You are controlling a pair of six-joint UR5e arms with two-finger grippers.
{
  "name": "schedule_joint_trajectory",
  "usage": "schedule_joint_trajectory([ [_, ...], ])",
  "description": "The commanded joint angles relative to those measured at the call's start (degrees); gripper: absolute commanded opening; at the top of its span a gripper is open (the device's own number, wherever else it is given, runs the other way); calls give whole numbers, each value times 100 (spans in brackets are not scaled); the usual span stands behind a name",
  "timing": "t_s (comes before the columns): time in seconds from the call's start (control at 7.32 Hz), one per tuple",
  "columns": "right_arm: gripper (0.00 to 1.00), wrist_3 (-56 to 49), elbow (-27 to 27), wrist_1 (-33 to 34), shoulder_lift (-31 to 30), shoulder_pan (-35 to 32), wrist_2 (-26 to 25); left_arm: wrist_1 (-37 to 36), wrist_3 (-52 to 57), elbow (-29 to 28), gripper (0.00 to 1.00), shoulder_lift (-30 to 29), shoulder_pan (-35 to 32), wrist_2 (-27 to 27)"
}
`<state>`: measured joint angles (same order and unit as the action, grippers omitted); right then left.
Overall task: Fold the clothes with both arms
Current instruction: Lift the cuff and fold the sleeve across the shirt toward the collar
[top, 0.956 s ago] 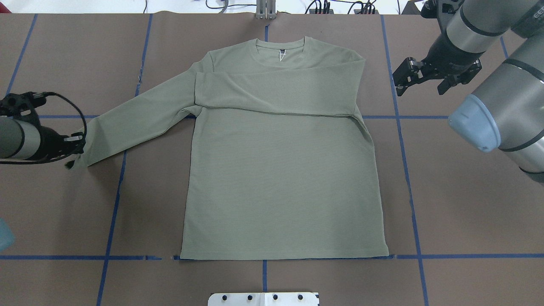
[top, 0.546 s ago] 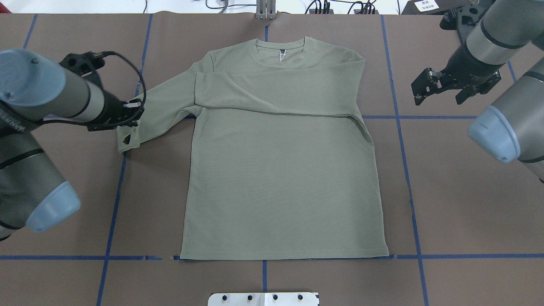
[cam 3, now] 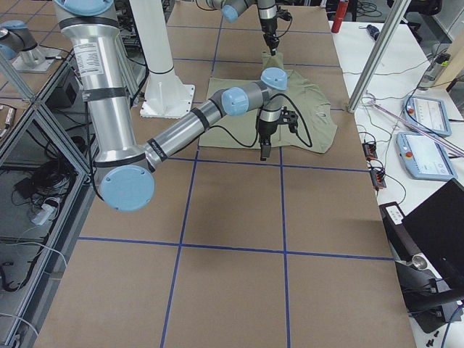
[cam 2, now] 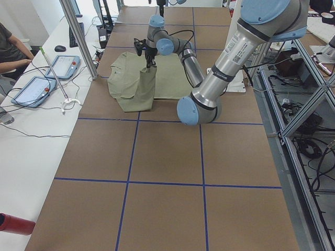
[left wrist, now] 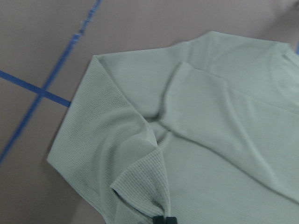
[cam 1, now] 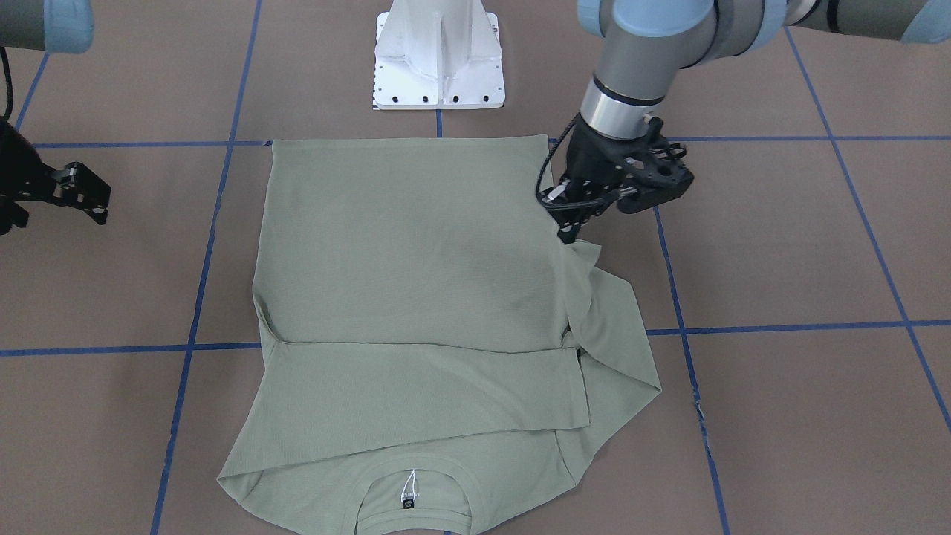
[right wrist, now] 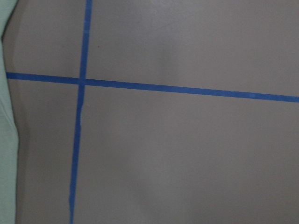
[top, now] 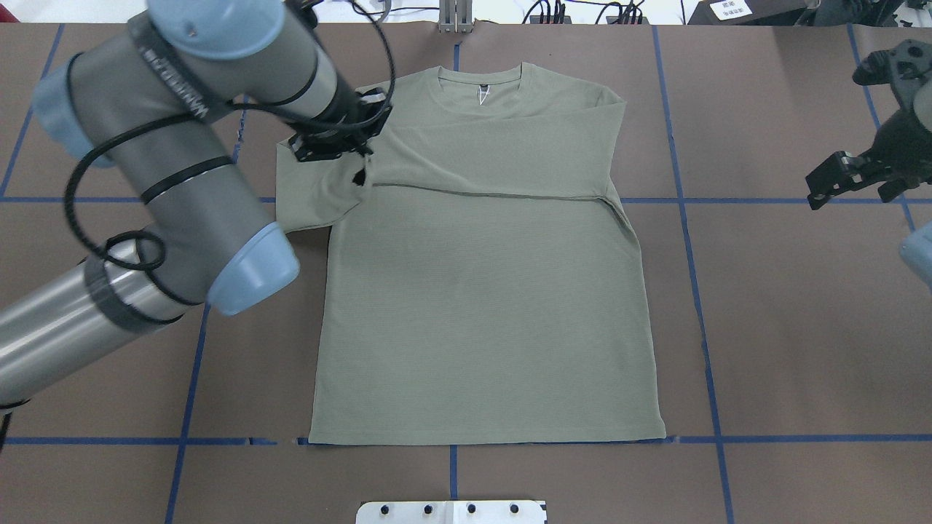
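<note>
Brown taped table (top: 764, 327): left pincer (top: 358, 175) pinches ribbed cuff (left wrist: 140, 191) of knit shirt (top: 480, 313)

Brown table (top: 801, 327) with blue tape grid (top: 801, 439), white pedestal base (cam 1: 438, 67), two teach pendants (cam 2: 34, 90), person (cam 2: 8, 44)

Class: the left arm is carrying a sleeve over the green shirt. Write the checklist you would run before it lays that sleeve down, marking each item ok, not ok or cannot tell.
1. The left gripper is shut on the cuff: ok.
2. The cuff is lifted off the table: ok.
3. The other sleeve lies flat across the chest: ok.
4. The shirt body is flat, its hem straight: ok.
5. The right gripper is open and clear of the cloth: ok.
6. Only one cloth layer is pinched: cannot tell.
</note>
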<state>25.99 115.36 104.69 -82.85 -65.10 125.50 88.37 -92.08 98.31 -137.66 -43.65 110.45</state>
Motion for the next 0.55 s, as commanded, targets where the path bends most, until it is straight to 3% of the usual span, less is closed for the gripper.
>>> schedule_joint_trajectory([
  [0.0,100,-392,-30,-212,-416,-310,149,415,-589,-1040,0,-1060,-308,491],
  [0.14,100,-393,-57,-213,-416,-328,168,409,-757,-1016,0,-1087,-476,817],
  [0.41,100,-428,-110,-221,-408,-355,168,881,-1625,-1313,0,-1560,-461,838],
])
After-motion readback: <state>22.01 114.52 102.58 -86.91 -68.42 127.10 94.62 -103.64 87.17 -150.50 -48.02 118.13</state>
